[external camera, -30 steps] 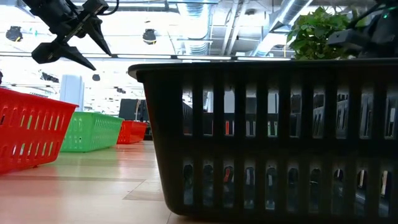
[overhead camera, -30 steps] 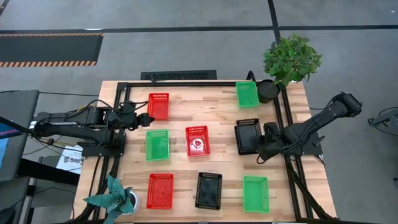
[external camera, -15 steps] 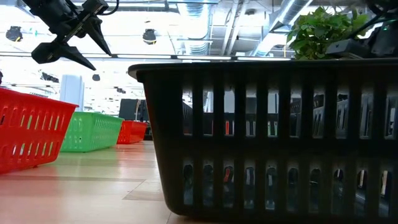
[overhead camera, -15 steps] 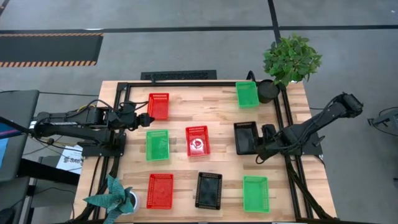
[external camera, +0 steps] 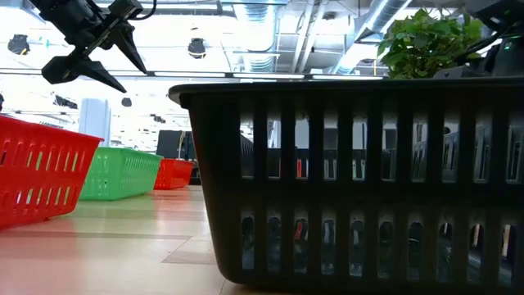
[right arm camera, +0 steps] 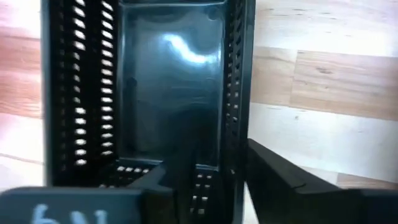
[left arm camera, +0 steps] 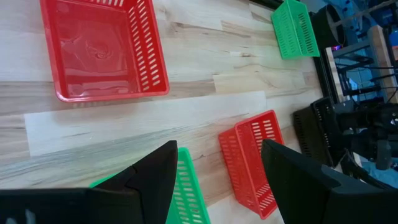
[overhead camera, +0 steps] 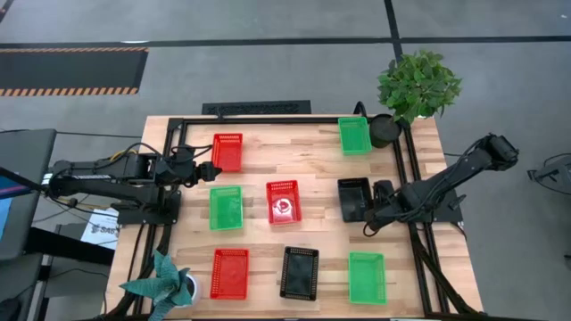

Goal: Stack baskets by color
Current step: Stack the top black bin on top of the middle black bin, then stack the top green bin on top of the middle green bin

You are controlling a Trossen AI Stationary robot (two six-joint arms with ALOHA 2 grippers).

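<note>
Red, green and black mesh baskets are spread over the wooden table. Towards the right edge a black basket [overhead camera: 353, 198] rests on the table, seemingly nested in another black one. My right gripper [overhead camera: 376, 201] points steeply down at this basket's right wall and is open. One finger [right arm camera: 152, 180] is inside the basket and the other [right arm camera: 280, 177] outside, and I see neither touching the wall [right arm camera: 239, 124]. My left gripper [overhead camera: 202, 169] hangs open in the air at the far left, between a red basket [overhead camera: 227, 152] and a green basket [overhead camera: 226, 207].
Single baskets also lie about: red [overhead camera: 284, 201] in the middle, red [overhead camera: 230, 273], black [overhead camera: 300, 271] and green [overhead camera: 367, 277] along the near edge, green [overhead camera: 354, 135] at the far right beside a potted plant [overhead camera: 385, 131]. A black rail frame [overhead camera: 259, 119] borders the table.
My right gripper has sunk a little towards the table. The black basket under it, which sat high and askew over the lower black one, has dropped and now sits square in it.
</note>
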